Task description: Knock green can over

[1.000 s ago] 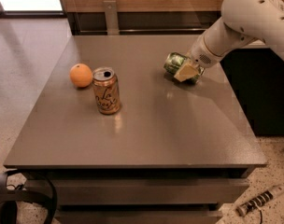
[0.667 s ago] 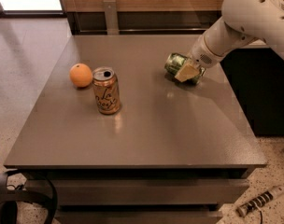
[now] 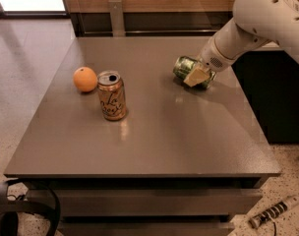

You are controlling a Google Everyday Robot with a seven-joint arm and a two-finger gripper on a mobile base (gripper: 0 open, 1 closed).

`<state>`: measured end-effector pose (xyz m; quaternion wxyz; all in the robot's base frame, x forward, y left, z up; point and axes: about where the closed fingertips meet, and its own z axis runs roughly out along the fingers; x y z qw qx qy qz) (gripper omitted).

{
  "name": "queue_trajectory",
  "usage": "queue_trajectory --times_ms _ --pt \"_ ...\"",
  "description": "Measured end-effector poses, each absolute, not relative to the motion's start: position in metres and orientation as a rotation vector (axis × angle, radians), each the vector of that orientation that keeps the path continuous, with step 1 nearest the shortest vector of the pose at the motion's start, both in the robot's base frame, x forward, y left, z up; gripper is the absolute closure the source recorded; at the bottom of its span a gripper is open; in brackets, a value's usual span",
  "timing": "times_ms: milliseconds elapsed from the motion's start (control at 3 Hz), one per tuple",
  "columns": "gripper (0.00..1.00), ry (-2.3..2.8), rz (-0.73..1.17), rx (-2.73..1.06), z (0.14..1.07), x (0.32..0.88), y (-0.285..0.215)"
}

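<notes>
The green can (image 3: 184, 66) lies tipped on its side on the grey table (image 3: 154, 132), at the back right, with its end pointing left. My gripper (image 3: 198, 75) is right at the can, touching it and covering its right part. The white arm (image 3: 253, 23) reaches in from the upper right.
An orange-tan can (image 3: 111, 96) stands upright left of the table's middle, with an orange (image 3: 85, 79) just to its left. A dark cabinet (image 3: 277, 92) stands at the table's right side. A wooden wall with a metal post (image 3: 116, 16) runs behind the table.
</notes>
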<state>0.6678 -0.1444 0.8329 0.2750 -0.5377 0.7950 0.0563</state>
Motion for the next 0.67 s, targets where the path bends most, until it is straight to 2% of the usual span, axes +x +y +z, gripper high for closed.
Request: queue_trajectory --times_ms 333,667 --pt "0.13 2.137 0.152 -1.446 0.8331 0.6678 -0.1440" --pt "0.00 2.138 0.155 -1.449 0.8315 0.6678 -0.1426"
